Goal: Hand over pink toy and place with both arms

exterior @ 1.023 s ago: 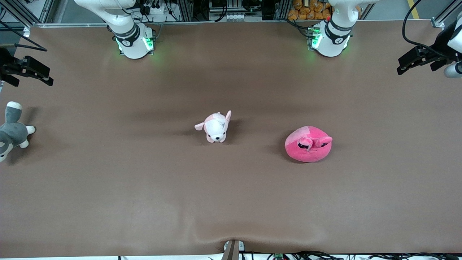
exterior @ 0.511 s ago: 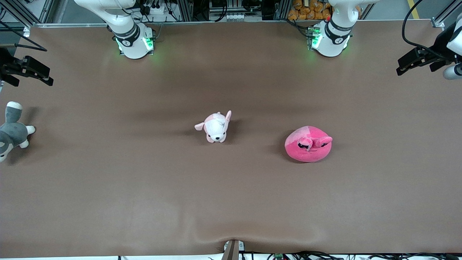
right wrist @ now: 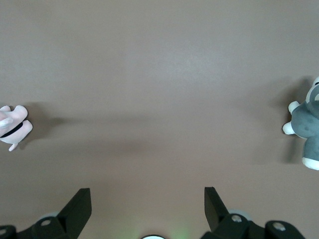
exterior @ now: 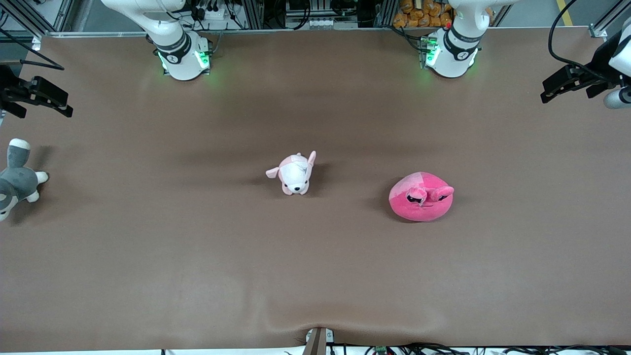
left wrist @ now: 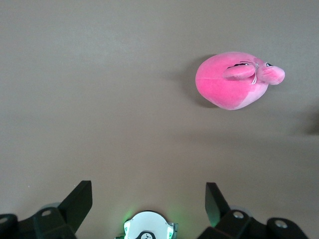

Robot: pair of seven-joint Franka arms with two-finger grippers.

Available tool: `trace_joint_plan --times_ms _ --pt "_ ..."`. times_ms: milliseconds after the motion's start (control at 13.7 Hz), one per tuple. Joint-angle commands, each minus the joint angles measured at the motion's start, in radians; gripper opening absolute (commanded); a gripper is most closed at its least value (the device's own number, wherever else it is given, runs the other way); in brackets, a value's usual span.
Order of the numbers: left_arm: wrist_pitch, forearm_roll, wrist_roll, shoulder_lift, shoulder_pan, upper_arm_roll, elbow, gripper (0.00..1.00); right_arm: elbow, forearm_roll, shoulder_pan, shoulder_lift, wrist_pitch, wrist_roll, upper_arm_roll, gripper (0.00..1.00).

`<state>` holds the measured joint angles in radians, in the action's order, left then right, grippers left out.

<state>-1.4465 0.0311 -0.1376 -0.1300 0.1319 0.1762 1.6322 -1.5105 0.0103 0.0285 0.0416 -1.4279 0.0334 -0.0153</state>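
**A:** What did the surface and the room look like?

**B:** A wide brown surface filled nearly the whole front view, matte, with a slight ripple at the edge nearest the front camera. Along the top edge stood the two white arm bases, each glowing green. Past them were metal frame rails, cables and a heap of orange items, too small to identify.

**A:** Where was the pink toy, and how did it lie?

**B:** The pink toy sat on the surface toward the left arm's end, well apart from everything else. It was a round blob slightly wider than deep, with its long axis running along the length of the surface. Its two stalked black eyes faced the front camera, and the lighter pink patch lay on the part farther from that camera.

**A:** Any other toys?

**B:** A pale pink-and-white plush dog lay near the middle, and a grey-and-white plush animal at the right arm's end.

**A:** And the grippers?

**B:** The left gripper hung in the air over its end of the surface, fingers spread wide and empty. The right gripper waited over the other end, above the grey animal, also wide open and holding nothing.
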Motion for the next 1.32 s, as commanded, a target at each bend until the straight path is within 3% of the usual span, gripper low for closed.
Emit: trace_joint_plan --times_ms 0,584,877,1242 --pt "0.02 0.004 0.018 0.009 0.005 0.005 -0.009 1.0 0.006 -0.02 0.013 -0.002 0.006 0.016 -0.005 1.0" --pt "0.021 0.004 0.036 0.007 0.008 0.0 -0.005 1.0 0.007 -0.001 0.008 -0.012 -0.006 0.017 -0.003 1.0" --pt "0.021 0.004 0.036 0.007 0.024 -0.003 -0.003 1.0 0.015 -0.004 0.102 -0.112 -0.011 0.042 -0.003 1.0" --pt "0.035 0.006 0.036 0.007 0.041 -0.003 -0.003 1.0 0.026 0.019 0.091 -0.131 -0.023 0.063 -0.006 1.0"
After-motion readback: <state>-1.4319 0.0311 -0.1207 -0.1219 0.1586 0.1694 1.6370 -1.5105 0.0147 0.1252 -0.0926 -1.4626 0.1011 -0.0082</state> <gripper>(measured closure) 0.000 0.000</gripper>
